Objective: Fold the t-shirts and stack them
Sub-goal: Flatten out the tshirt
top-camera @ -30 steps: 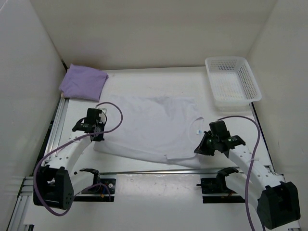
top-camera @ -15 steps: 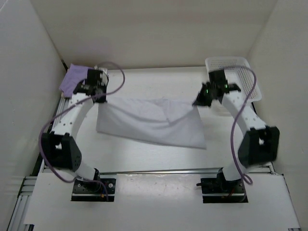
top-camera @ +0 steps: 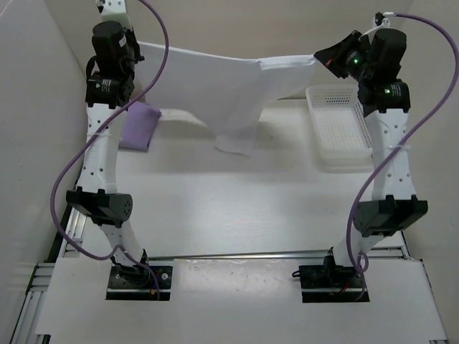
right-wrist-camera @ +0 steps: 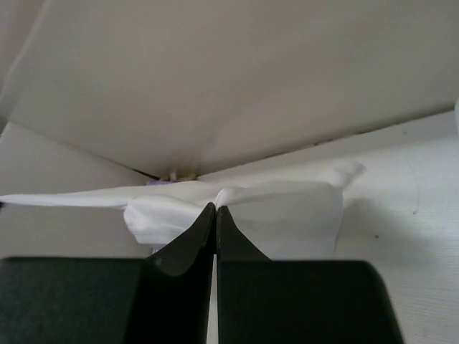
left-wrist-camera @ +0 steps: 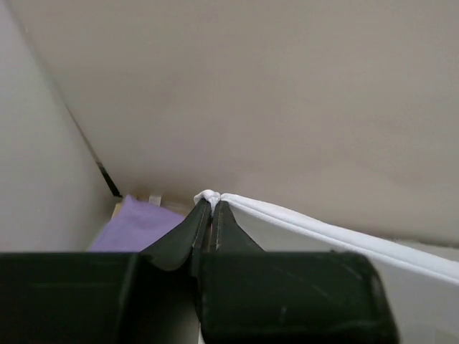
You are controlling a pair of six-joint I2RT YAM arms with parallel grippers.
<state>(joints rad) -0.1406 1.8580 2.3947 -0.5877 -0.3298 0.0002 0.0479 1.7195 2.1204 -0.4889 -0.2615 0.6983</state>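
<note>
White t-shirt (top-camera: 215, 82), flat on the worktop (top-camera: 237, 208) a second ago, now hangs stretched high between left end effector (left-wrist-camera: 212, 206) and right end effector (right-wrist-camera: 215, 210). Both are clamped on its edge, probably readying a fold.

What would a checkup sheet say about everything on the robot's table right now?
Surface: white table, metal rail along the near edge.
Job's things: white t-shirt hangs stretched between both grippers, off the table; lavender t-shirt lies folded at the far left.
Clutter: white perforated basket at the far right, nothing seen inside.
Grippers: left gripper shut on the white t-shirt; right gripper shut on it too.
Cables: purple cables loop along both arms.
Surroundings: plain walls on three sides.
</note>
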